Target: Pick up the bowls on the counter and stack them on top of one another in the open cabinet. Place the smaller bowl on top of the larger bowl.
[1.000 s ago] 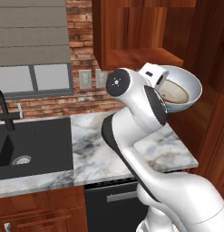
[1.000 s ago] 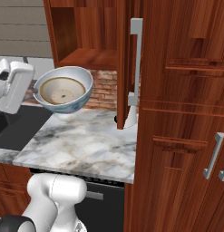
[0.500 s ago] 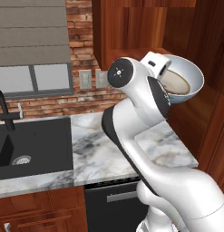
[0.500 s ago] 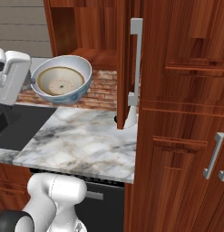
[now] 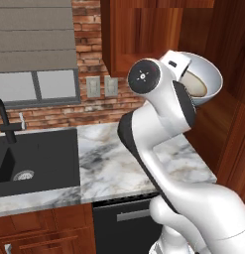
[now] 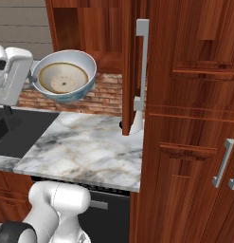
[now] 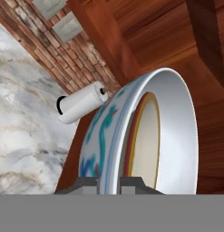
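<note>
My gripper point(image 7: 109, 183) is shut on the near rim of the deep white bowl with the blue pattern point(image 7: 102, 140). The shallower tan bowl with the brown rim point(image 7: 147, 145) sits nested inside it. In the right base view the deep bowl point(image 6: 66, 94), with the tan bowl point(image 6: 63, 78) in it, hangs in the air above the counter point(image 6: 85, 147). It is just below and in front of the open cabinet point(image 6: 97, 28) shelf. In the left base view the bowls point(image 5: 206, 82) sit tilted beside the hand, in front of the open cabinet point(image 5: 144, 34) and above the counter point(image 5: 106, 158).
A black sink point(image 5: 34, 158) with a dark faucet point(image 5: 7, 124) lies at the left. A paper towel roll point(image 6: 136, 121) stands at the counter's back right, by the open cabinet door with its long handle point(image 6: 142, 57). Tall wooden cabinets point(image 6: 194, 118) close off the right side.
The arm has lifted the nested bowls higher and closer to the cabinet shelf. The grip on the rim has not changed.
</note>
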Robot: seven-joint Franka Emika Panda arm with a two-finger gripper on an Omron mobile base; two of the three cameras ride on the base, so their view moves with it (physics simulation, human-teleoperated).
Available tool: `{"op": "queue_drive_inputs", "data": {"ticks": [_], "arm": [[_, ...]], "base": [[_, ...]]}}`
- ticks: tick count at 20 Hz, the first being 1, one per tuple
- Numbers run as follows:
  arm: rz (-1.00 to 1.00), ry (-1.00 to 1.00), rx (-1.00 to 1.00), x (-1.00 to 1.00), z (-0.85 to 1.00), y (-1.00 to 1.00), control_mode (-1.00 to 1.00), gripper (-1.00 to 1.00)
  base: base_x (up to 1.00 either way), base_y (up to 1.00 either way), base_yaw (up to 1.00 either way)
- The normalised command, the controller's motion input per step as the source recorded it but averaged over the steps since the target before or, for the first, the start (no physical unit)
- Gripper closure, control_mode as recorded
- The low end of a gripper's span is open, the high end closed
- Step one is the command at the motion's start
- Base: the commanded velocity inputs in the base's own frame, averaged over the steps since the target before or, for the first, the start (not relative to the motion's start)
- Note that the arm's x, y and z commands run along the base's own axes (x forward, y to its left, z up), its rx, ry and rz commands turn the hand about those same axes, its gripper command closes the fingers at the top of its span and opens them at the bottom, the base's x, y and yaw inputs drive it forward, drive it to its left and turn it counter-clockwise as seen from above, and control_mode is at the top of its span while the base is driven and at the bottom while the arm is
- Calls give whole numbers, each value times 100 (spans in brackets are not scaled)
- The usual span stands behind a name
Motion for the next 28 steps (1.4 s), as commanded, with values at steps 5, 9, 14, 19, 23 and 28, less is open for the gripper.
{"op": "queue_drive_inputs", "data": {"ticks": [5, 9, 14, 19, 23, 28], "arm": [[8, -6, 0, 4, 16, -15, -100, 100], [7, -6, 0, 6, 16, -16, -100, 100], [6, -1, 0, 9, 9, -13, -100, 100], [7, 0, 0, 20, 5, -4, -100, 100], [8, 0, 0, 23, 13, -1, -100, 100], [7, -1, 0, 21, 17, 0, -100, 100]], "base": [[0, 0, 0], [0, 0, 0], [0, 0, 0], [0, 0, 0], [0, 0, 0], [0, 0, 0]]}}
